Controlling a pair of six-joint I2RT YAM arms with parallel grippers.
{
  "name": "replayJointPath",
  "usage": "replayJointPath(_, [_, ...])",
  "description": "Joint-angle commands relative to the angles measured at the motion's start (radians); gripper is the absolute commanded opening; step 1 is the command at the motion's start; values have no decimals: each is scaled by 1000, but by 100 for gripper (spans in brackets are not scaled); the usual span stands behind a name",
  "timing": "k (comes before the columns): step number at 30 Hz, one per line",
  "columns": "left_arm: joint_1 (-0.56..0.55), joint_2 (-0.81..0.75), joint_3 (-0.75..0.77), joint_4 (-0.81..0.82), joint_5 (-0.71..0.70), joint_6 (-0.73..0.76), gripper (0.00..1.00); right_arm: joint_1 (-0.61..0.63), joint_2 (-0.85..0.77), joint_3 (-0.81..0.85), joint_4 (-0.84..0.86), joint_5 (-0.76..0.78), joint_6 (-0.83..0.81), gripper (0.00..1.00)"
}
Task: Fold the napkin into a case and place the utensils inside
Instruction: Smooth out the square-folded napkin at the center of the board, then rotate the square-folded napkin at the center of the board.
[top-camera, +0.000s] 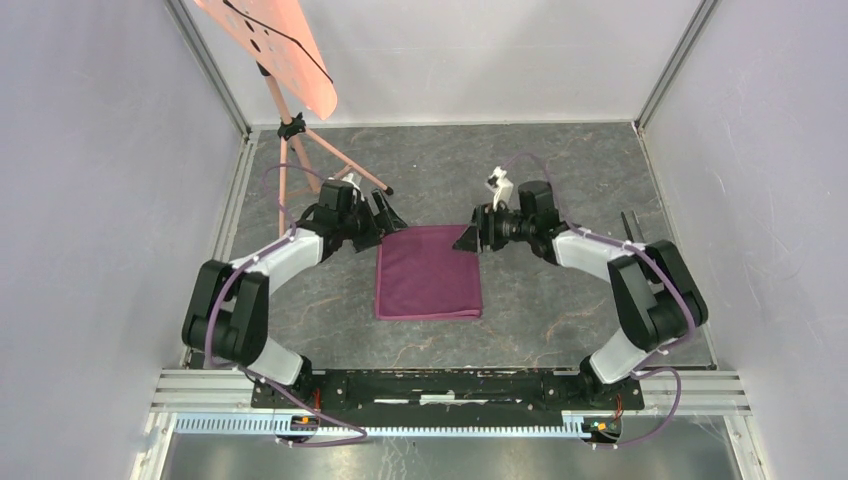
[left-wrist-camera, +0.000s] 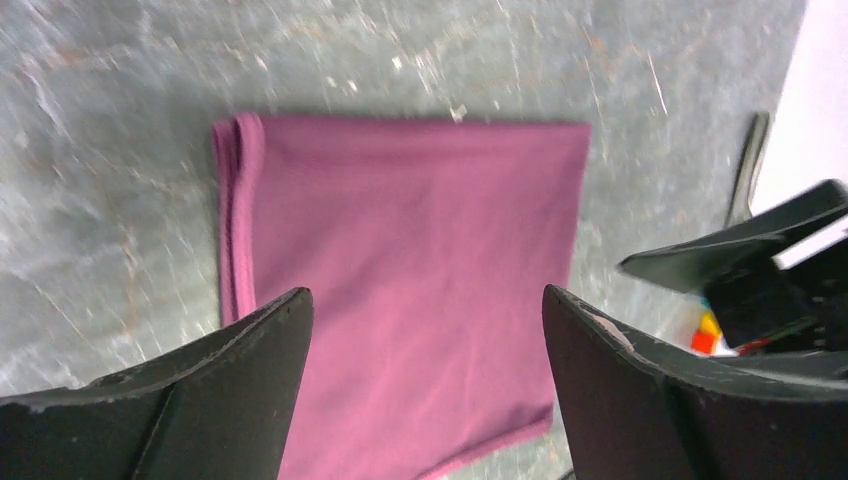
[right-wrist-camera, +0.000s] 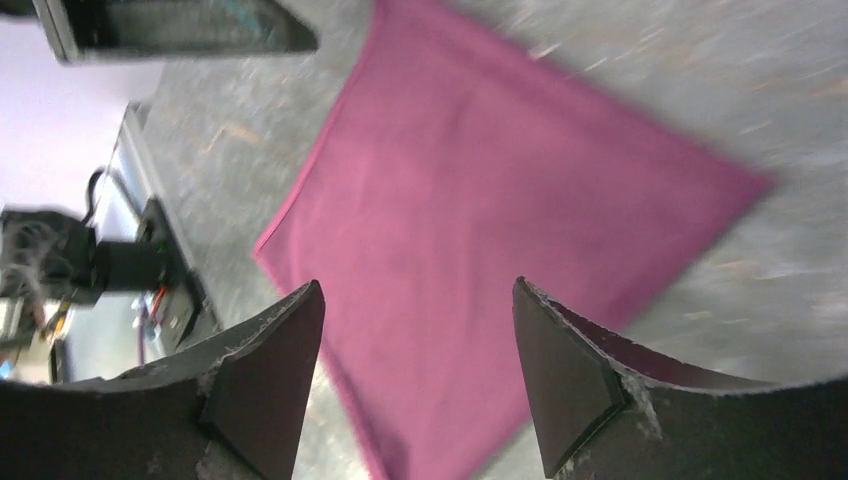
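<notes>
The plum-maroon napkin (top-camera: 428, 272) lies flat in the middle of the table, folded into a rectangle with layered edges along one side; it is wider than a narrow case. It fills the left wrist view (left-wrist-camera: 400, 270) and the right wrist view (right-wrist-camera: 500, 200). My left gripper (top-camera: 385, 213) is open and empty just above the napkin's far left corner (left-wrist-camera: 425, 292). My right gripper (top-camera: 468, 238) is open and empty above its far right corner (right-wrist-camera: 418, 284). A slim metal utensil (top-camera: 629, 226) lies by the right wall, also in the left wrist view (left-wrist-camera: 748, 165). A second one is not discernible.
An orange stand (top-camera: 290, 130) with a tilted orange board is at the back left. Small coloured wires and connectors (left-wrist-camera: 707, 330) show behind my right gripper. Enclosure walls close in the left, right and back sides. A metal rail (top-camera: 450, 385) runs along the near edge.
</notes>
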Motion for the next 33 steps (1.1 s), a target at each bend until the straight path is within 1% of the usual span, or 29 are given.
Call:
replayJointPath(1, [-52,-129,-108,8,66,-46,91,126,-103,-164,63,-16,69,75])
replayJointPath(4, [-89,-196,-206,12,76,-95,92,176,-163,-295,189,-58,157,75])
replayJointPath(6, [-100,-240,-282,68,95,-143,93,200,-192,-349,240,-73,198,74])
replayJointPath(10, [-110,-305,-333,44,80,-141,93,213,-243,-415,237,-54,186,74])
replayJointPath(15, [-113,-343,-389,25,87,-130,93,214,-249,-462,234,-42,169,74])
replayJointPath(20, [-112,-340,-423,15,97,-124,93,211,-247,-486,181,7,113,74])
replayJointPath(22, [-112,-368,-435,3,98,-127,93,209,-244,-502,168,24,96,73])
replayJointPath(25, [-111,-448,-419,-36,106,-126,94,193,-252,-520,89,79,39,73])
replayJointPath(27, [-111,-495,-384,-95,97,-107,95,175,-267,-511,3,137,-20,73])
replayJointPath(29, [-111,-521,-333,-167,71,-77,95,152,-275,-471,-154,259,-86,73])
replayJointPath(31, [-112,-530,-293,-212,58,-54,96,132,-271,-401,-306,445,-125,74])
replayJointPath(33, [-112,-520,-265,-212,60,-50,96,130,-264,-315,-373,625,-154,74])
